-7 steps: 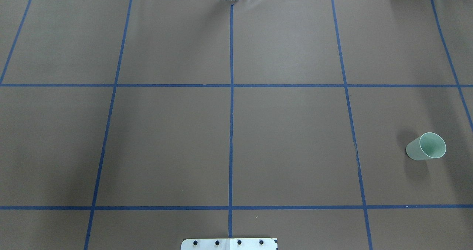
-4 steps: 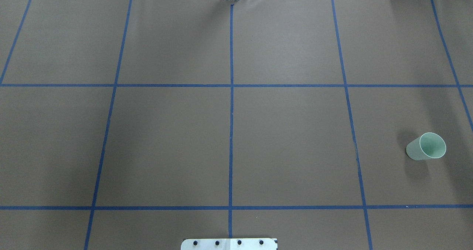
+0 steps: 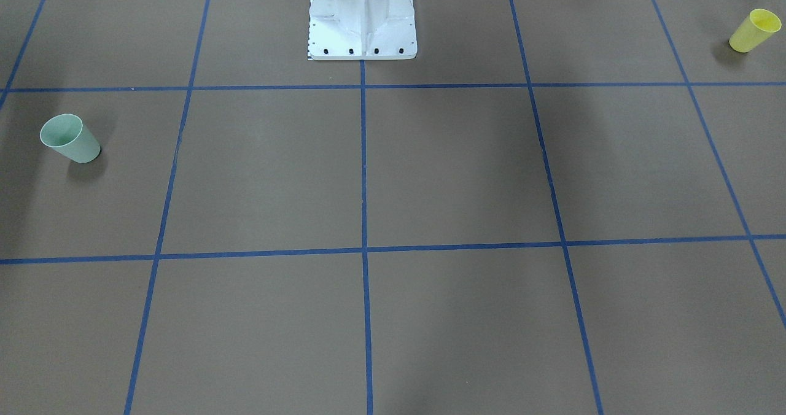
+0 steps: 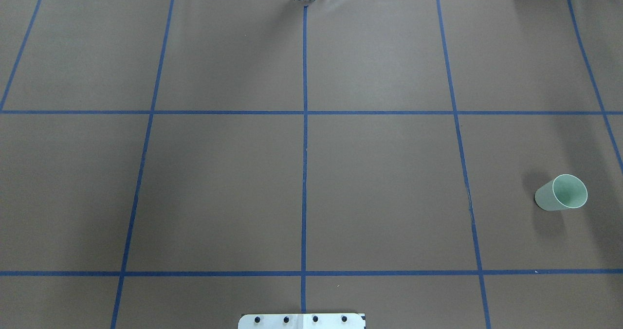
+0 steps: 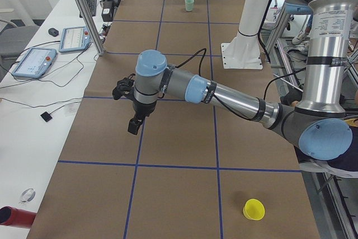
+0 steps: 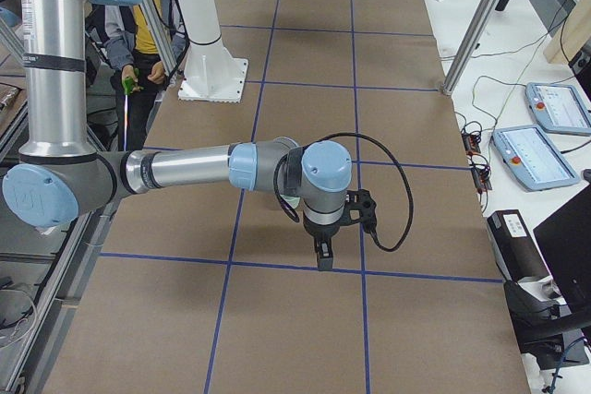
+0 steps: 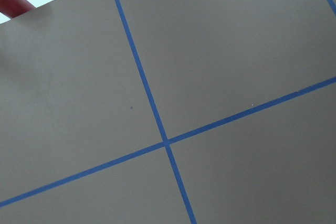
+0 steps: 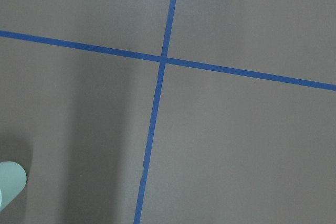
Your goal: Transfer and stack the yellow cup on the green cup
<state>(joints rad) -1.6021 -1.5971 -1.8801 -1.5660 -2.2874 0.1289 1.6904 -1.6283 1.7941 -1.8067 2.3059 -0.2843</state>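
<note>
The yellow cup stands upright near the table's corner on my left side, close to the robot's edge, also visible as the yellow cup. It is outside the overhead view. The green cup stands upright far out on my right side, and its edge shows in the right wrist view as the green cup. My left gripper hangs above the bare table, well away from the yellow cup. My right gripper hangs above a tape line close to the green cup. I cannot tell whether either is open or shut.
The white robot pedestal stands at mid-table on the robot's edge. Tablets and cables lie on the white bench past the far edge. A red cylinder lies there too. A person stands beside the pedestal.
</note>
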